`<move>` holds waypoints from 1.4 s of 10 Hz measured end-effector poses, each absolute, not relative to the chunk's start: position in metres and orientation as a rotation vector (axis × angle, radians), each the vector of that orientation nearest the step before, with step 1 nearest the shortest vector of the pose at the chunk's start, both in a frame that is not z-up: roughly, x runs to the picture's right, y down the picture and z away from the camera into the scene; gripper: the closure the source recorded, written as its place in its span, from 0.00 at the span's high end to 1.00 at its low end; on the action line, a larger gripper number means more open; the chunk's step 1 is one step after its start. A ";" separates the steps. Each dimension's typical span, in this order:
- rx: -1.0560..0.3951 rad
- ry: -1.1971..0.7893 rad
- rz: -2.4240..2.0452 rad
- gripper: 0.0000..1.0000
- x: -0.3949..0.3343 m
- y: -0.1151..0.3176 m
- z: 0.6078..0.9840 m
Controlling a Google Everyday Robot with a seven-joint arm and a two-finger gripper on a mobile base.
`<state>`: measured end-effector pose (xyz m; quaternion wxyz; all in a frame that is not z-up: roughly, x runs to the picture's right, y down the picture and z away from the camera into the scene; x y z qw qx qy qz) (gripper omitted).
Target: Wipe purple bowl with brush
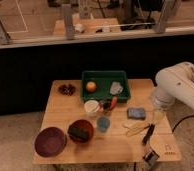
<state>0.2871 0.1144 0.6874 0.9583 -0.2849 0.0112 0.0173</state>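
The purple bowl (50, 141), wide and shallow, sits at the table's front left corner. The brush (148, 135), a slim black handle with a pale head toward the arm, lies slanted on the right side of the table beside a thin yellow utensil (135, 128). My gripper (158, 114) hangs under the end of the white arm (177, 87) over the table's right edge, well above the table top. It is open and holds nothing. It is far from the purple bowl.
A red-brown bowl (81, 131) holding a dark sponge stands right of the purple bowl. A blue cup (103, 123), a white cup (92, 107) and a blue-grey pad (136, 113) fill the middle. A green tray (121, 77) with an orange is at the back. A small grey-and-dark object (151, 157) sits at the front edge.
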 end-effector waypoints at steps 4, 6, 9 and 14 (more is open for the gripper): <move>-0.625 -0.348 -0.240 0.80 0.294 0.202 0.692; -0.635 -0.568 -0.385 0.80 0.297 0.231 0.686; -0.582 -0.814 -0.534 0.80 0.297 0.257 0.677; -0.479 -0.544 -0.753 0.80 0.296 0.262 0.687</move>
